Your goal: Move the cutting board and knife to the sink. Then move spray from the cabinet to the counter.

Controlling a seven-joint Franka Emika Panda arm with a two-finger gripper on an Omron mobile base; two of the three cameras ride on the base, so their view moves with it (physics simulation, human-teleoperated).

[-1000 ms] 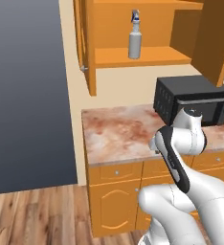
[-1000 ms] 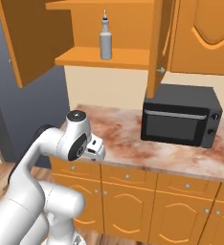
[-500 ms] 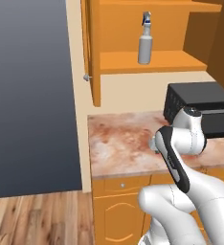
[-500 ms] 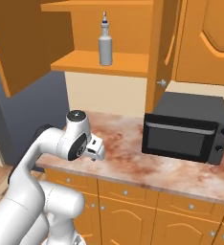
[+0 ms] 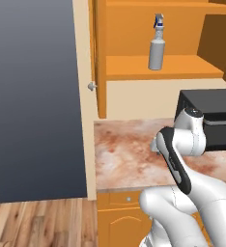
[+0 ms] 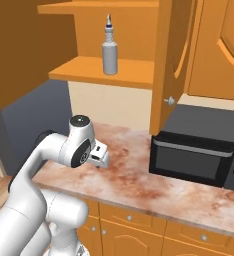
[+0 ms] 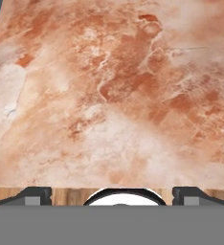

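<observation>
The pale grey spray (image 5: pixel 156 50) (image 6: pixel 109 51) with its blue-tipped nozzle stands upright on the inner shelf of the open orange cabinet (image 5: pixel 158 67) (image 6: pixel 104 70). Below it runs the marbled counter (image 5: pixel 129 154) (image 6: pixel 139 185) (image 7: pixel 109 95). My arm is folded, and the gripper (image 6: pixel 100 164) (image 7: pixel 112 194) hangs open just above the counter's left part, pointing down with nothing between its fingers. It is well below the spray and apart from it. The cutting board and the knife are out of view.
A black microwave (image 5: pixel 214 123) (image 6: pixel 196 150) sits on the counter to the right of the gripper. An open cabinet door (image 6: pixel 171 60) with a silver knob (image 6: pixel 169 101) hangs above it. A dark wall panel (image 5: pixel 33 96) borders the counter's left end.
The whole picture has shifted as the base drove: cabinet, spray and counter look closer and the microwave sits further right. The arm keeps its folded pose with the gripper open.
</observation>
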